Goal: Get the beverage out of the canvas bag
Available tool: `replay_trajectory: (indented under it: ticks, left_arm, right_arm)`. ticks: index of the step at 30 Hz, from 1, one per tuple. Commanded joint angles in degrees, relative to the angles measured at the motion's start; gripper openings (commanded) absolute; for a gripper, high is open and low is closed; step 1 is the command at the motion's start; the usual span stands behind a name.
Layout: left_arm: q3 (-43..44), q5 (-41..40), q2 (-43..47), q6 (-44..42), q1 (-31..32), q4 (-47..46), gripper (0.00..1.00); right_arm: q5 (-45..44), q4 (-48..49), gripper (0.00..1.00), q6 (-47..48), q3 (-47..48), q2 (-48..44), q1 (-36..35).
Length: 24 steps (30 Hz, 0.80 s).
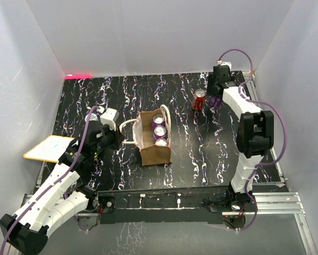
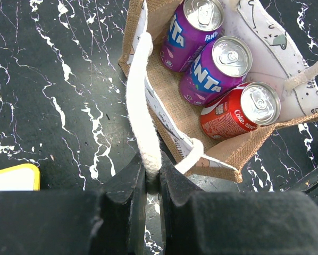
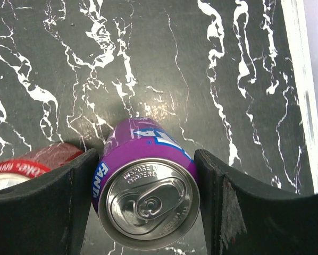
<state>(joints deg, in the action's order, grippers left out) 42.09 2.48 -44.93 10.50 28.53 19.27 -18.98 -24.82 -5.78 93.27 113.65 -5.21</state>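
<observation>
If the can is full, it will be heavy, and it is hard and smooth, so it could slip. Squeezing its round sides near the middle looks best. The right gripper (image 3: 144,175) does that: its two fingers press both sides of a purple can (image 3: 148,202). The can looks to be held just above the table (image 3: 212,64), well apart from the bag (image 1: 156,154) and just beside a red can (image 1: 199,99). That arm reaches far to the back. The left gripper (image 2: 152,172) is closed tight on the bag's soft white handle (image 2: 137,95), its arm bent low beside the bag. Inside sit three more cans (image 2: 231,56).
</observation>
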Motion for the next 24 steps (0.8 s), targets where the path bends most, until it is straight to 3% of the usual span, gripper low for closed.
replay_trajectory:
  ticks: [1,10,13,19,24]
  left_arm:
    - [-0.26,-0.06,0.10,-0.31,-0.59,-0.64,0.00]
    - [-0.28,0.48,0.02,-0.27,-0.59,-0.89,0.00]
    - [-0.40,0.60,0.01,-0.22,-0.60,-0.90,0.00]
    - [-0.35,0.68,0.02,-0.22,-0.63,-0.90,0.00]
    - [-0.38,0.77,-0.15,-0.22,-0.61,-0.91,0.00]
  right_arm:
    - [-0.91,0.40,0.08,3.83,8.20,3.13,0.04]
    - [1.82,-3.20,0.08,3.64,11.58,7.94,0.07]
    - [1.80,-3.44,0.16,3.63,10.95,8.08,0.10]
    - [1.94,-5.51,0.62,3.33,12.62,7.99,0.10]
    - [1.77,-6.78,0.85,3.27,14.37,6.24,0.06]
